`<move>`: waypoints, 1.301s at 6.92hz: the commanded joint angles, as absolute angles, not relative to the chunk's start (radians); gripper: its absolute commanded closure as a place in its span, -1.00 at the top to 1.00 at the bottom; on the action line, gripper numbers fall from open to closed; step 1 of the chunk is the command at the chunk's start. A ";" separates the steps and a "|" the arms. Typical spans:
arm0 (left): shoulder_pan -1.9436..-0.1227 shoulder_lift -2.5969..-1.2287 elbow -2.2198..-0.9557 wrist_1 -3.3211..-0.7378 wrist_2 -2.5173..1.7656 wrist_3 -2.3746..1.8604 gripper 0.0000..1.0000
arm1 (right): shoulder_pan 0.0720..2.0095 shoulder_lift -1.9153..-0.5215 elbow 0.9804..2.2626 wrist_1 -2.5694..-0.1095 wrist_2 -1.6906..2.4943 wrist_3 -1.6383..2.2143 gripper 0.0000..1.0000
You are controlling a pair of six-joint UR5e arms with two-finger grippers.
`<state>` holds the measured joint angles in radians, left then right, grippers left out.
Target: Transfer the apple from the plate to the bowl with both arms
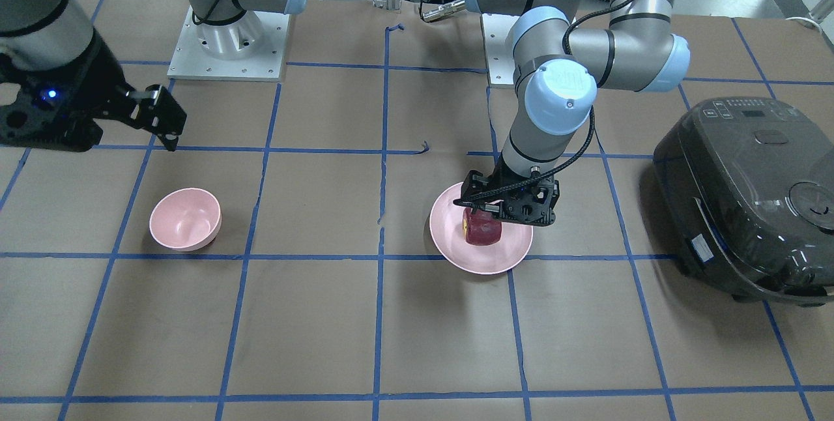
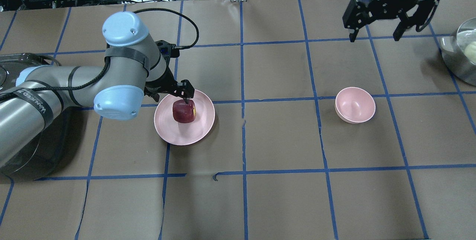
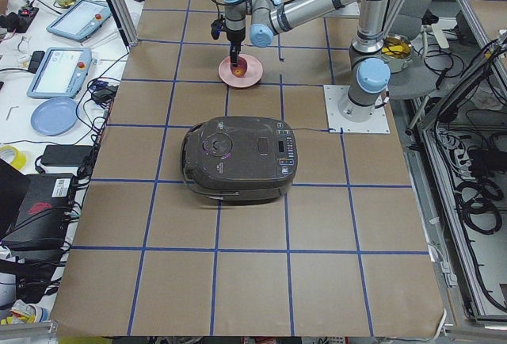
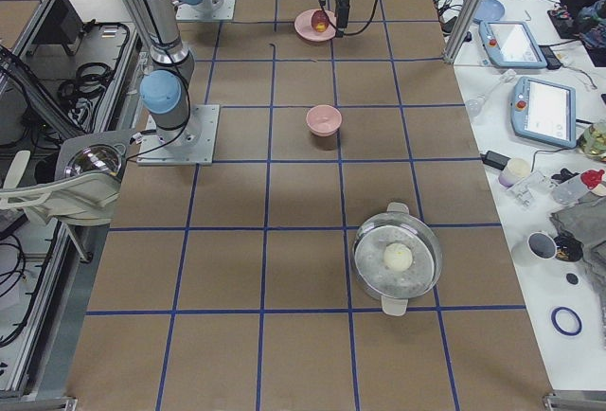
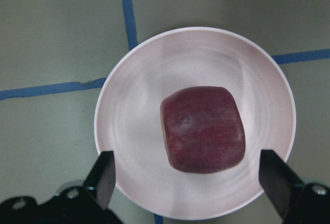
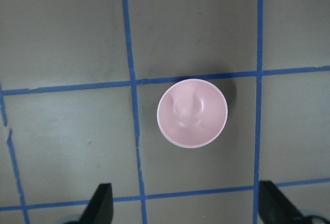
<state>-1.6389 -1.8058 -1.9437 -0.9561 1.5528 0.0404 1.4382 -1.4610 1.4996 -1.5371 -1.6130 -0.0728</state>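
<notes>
The dark red apple (image 1: 482,231) lies on the flat pink plate (image 1: 449,238); both also show in the overhead view, apple (image 2: 183,112) and plate (image 2: 186,136). My left gripper (image 1: 505,207) hangs open just over the apple. In its wrist view its fingers (image 5: 103,177) stand wide on either side of the apple (image 5: 203,128), not touching it. The small pink bowl (image 1: 184,219) stands empty about two grid squares away. My right gripper (image 2: 375,20) is open and empty, high over the table behind the bowl (image 2: 355,104), which shows in its wrist view (image 6: 192,113).
A dark rice cooker (image 1: 749,199) sits on the left arm's side, beyond the plate. A metal pot (image 2: 461,50) with a pale ball in it stands at the right arm's end. Blue tape lines grid the brown table cover.
</notes>
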 commanded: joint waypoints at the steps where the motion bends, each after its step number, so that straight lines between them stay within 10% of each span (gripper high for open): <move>1: -1.647 -1.862 -1.960 -0.885 1.549 0.013 1.00 | 1.304 -1.454 1.740 -1.771 -1.608 -0.251 1.00; 7: -1.658 -1.873 -1.954 -0.887 1.485 0.014 1.00 | 1.250 -1.342 2.008 -2.135 -1.612 -0.272 0.48; 9: -1.657 -1.884 -1.965 -0.891 1.491 0.034 0.67 | 1.250 -1.322 2.006 -2.152 -1.609 -0.270 -0.52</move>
<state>-1.6574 -1.8798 -1.9633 -0.8898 1.4883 0.0216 1.2503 -1.3320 2.0059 -2.1433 -1.6105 -0.2706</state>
